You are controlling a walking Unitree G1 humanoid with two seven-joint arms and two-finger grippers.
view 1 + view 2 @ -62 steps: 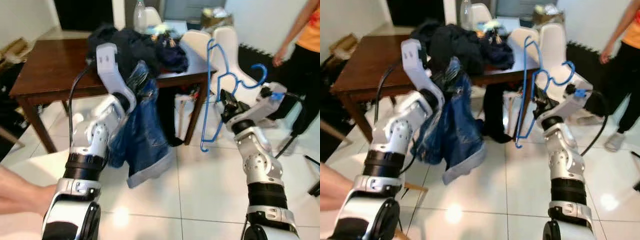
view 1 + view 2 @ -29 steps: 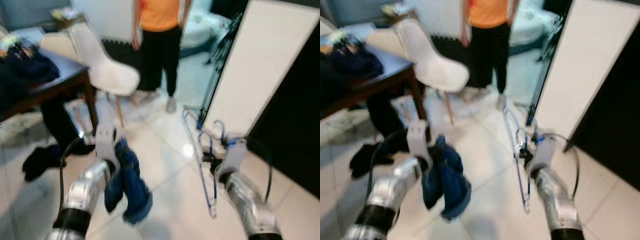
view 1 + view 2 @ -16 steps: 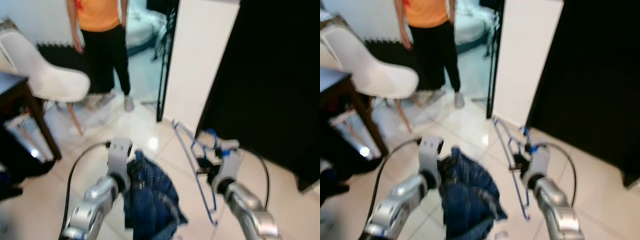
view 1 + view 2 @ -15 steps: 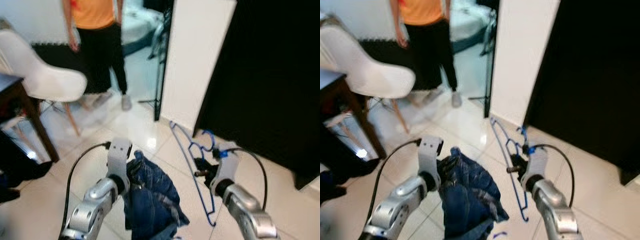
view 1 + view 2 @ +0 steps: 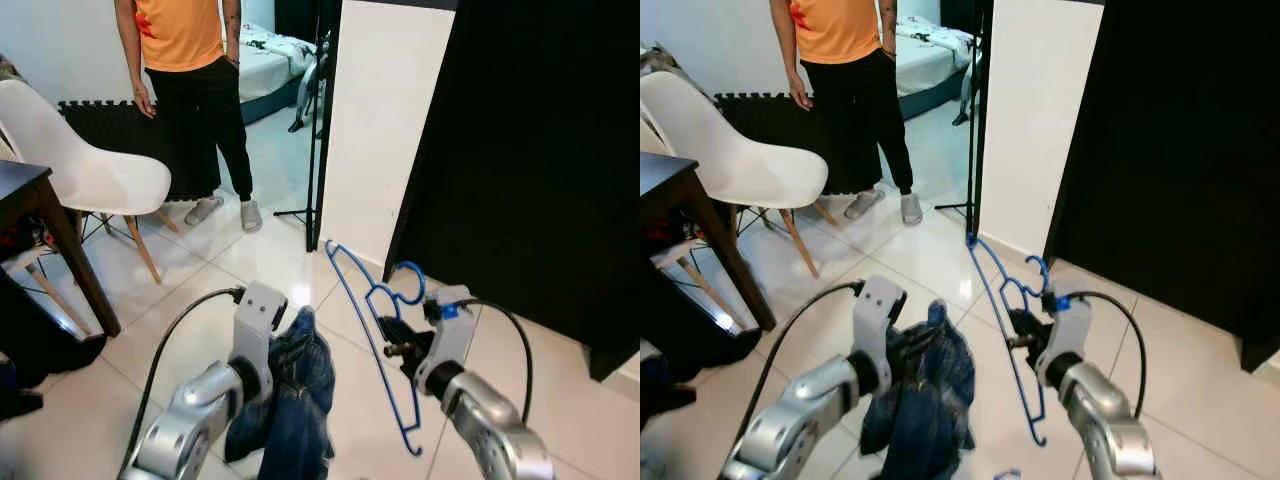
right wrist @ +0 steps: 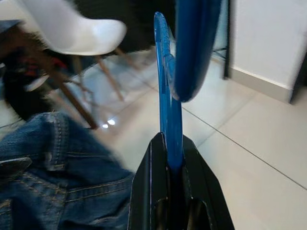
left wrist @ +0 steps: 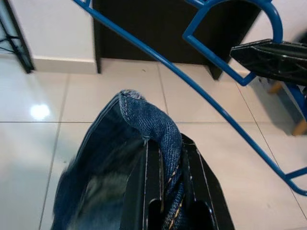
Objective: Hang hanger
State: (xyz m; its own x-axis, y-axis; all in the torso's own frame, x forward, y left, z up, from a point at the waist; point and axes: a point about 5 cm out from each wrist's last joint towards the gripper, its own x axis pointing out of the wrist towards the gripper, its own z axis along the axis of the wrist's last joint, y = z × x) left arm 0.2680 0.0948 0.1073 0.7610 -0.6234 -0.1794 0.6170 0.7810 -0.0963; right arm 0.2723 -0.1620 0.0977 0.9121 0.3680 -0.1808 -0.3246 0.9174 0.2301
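My right gripper (image 5: 395,343) is shut on a blue plastic hanger (image 5: 362,318), which it holds above the tiled floor, tilted, with the hook (image 5: 408,283) toward the dark wardrobe opening (image 5: 540,170). The right wrist view shows the hanger's bar (image 6: 169,110) pinched between its two black fingers (image 6: 146,191). My left gripper (image 5: 283,370) is shut on a pair of blue jeans (image 5: 295,410) that hang down beside the hanger. In the left wrist view the denim waistband (image 7: 153,129) sits clamped between the fingers (image 7: 141,191), with the hanger (image 7: 201,91) crossing ahead.
A person in an orange top and black trousers (image 5: 195,90) stands at the back left. A white chair (image 5: 85,165) and a dark wooden table's corner (image 5: 40,215) are on the left. A white partition (image 5: 375,120) edges the dark opening. Black stand legs (image 5: 305,205) lie near it.
The view has swung right, from the table to the dark wardrobe opening, and has now steadied. Both grippers keep their hold; hanger and jeans sit lower and nearer together.
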